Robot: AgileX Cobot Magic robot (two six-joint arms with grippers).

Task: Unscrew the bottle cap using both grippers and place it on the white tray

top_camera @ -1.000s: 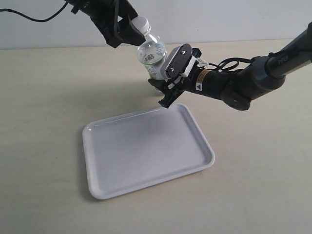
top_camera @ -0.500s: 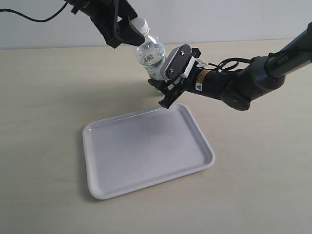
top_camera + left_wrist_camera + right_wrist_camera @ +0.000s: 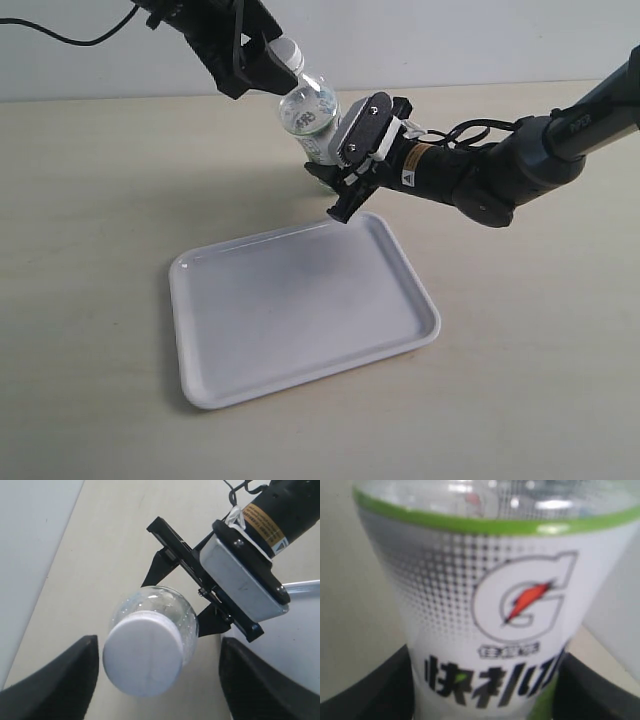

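The bottle (image 3: 310,108) hangs tilted above the table, and my right gripper (image 3: 325,185) is shut on its labelled body (image 3: 490,605). Black fingers (image 3: 365,695) press against both sides of the label. The white bottle cap (image 3: 285,50) sits on the neck, pointing up and to the left. My left gripper (image 3: 262,62) stands open around the cap (image 3: 142,655). One finger (image 3: 60,680) is close beside it and the other is well apart. The white tray (image 3: 300,310) lies flat on the table below, with nothing on it.
The right arm (image 3: 500,175) with its cables reaches in from the right, low over the table. A black cable (image 3: 60,35) runs off to the upper left along the wall. The tray's far corner lies just under the right gripper.
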